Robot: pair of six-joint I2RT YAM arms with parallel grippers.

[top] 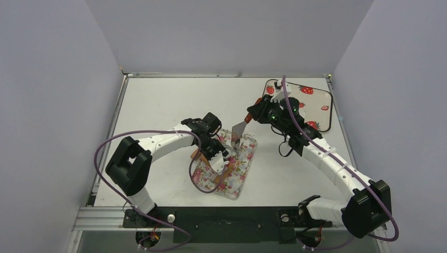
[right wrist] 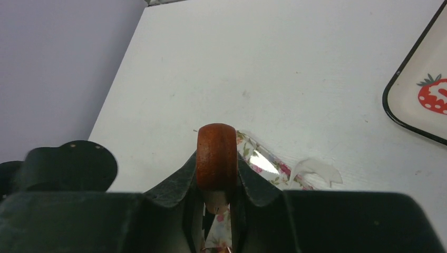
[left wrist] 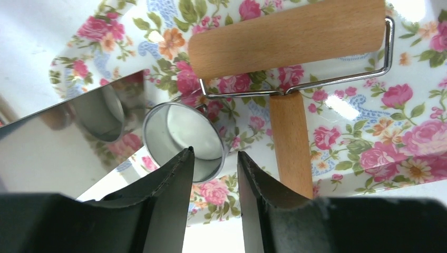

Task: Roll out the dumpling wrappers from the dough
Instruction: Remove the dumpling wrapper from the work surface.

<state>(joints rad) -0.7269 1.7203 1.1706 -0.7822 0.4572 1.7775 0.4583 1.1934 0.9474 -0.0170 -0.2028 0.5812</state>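
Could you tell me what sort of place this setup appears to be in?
Probably a robotics lab test cell staged for dough work: a white table boxed by plain grey panels, with a floral tray, wooden roller and spatula.

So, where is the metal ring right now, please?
Left wrist view: the metal ring sits on the floral tray, just beyond the left gripper, between the spatula and the roller.
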